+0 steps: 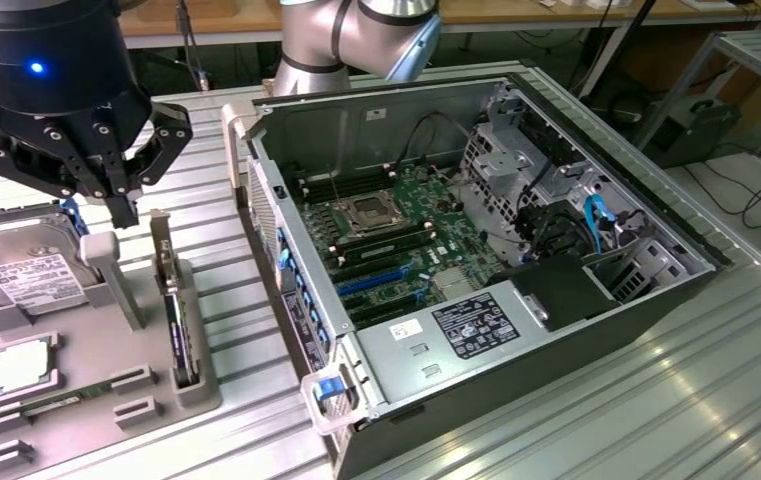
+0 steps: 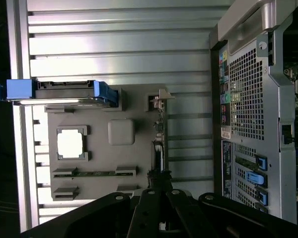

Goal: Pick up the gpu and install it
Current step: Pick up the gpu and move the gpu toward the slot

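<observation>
1. Ribbed aluminium tabletop (image 1: 647, 400) carries everything, with desks and cables in the background.
2. On the exterior view's right lies an open computer case (image 1: 620, 330), its motherboard (image 1: 407, 230) facing up.
3. A grey holder tray (image 1: 100, 400) sits just beside the case, on the exterior view's left.
4. The tray holds a hard drive (image 1: 20, 275) with blue side rails at its far left. Nearer lie a square processor (image 1: 20, 370) and a narrow green memory stick (image 1: 60, 400).
5. The gpu (image 1: 177, 320) stands on its long edge in a slot along the tray's right side, the side towards the case. Its silvery bracket rises upright at the far end.
6. I am the gripper (image 1: 123, 210), hanging above the far part of the tray, a little left of the gpu's bracket in the exterior view and clear of it.
7. My jaws are pressed together with nothing between them.
8. Through my wrist camera the gpu shows as a thin dark line, and my fingertips (image 2: 158, 179) sit over one end of it.
</observation>
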`<state>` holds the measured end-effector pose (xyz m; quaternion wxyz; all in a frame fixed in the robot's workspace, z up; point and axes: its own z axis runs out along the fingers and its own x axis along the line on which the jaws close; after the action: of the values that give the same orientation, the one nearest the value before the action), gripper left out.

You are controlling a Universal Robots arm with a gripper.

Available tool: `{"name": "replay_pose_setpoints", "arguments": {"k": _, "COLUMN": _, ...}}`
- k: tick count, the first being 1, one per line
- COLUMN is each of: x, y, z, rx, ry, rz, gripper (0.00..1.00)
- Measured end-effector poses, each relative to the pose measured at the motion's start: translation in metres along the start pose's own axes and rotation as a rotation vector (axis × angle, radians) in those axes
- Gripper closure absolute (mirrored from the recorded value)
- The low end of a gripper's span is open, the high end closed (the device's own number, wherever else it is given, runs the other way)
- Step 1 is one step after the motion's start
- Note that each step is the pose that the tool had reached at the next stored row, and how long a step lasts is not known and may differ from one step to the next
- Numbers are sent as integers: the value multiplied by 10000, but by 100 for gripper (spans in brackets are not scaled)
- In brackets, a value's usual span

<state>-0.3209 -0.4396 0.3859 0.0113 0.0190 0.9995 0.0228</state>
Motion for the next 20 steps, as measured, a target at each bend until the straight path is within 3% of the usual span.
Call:
{"name": "replay_pose_setpoints", "arguments": {"k": 3, "x": 0, "y": 0, "z": 0, "rx": 0, "ry": 0, "rz": -1, "gripper": 89}}
{"name": "replay_pose_setpoints", "arguments": {"k": 5, "x": 0, "y": 0, "z": 0, "rx": 0, "ry": 0, "rz": 0, "gripper": 83}}
{"name": "replay_pose_setpoints", "arguments": {"k": 9, "x": 0, "y": 0, "z": 0, "rx": 0, "ry": 0, "rz": 0, "gripper": 58}}
{"name": "replay_pose_setpoints", "arguments": {"k": 11, "x": 0, "y": 0, "z": 0, "rx": 0, "ry": 0, "rz": 0, "gripper": 58}}
{"name": "replay_pose_setpoints", "arguments": {"k": 15, "x": 1, "y": 4, "z": 49, "rx": 0, "ry": 4, "rz": -18, "gripper": 40}}
{"name": "replay_pose_setpoints", "arguments": {"k": 20, "x": -3, "y": 2, "z": 126, "rx": 21, "ry": 16, "rz": -22, "gripper": 40}}
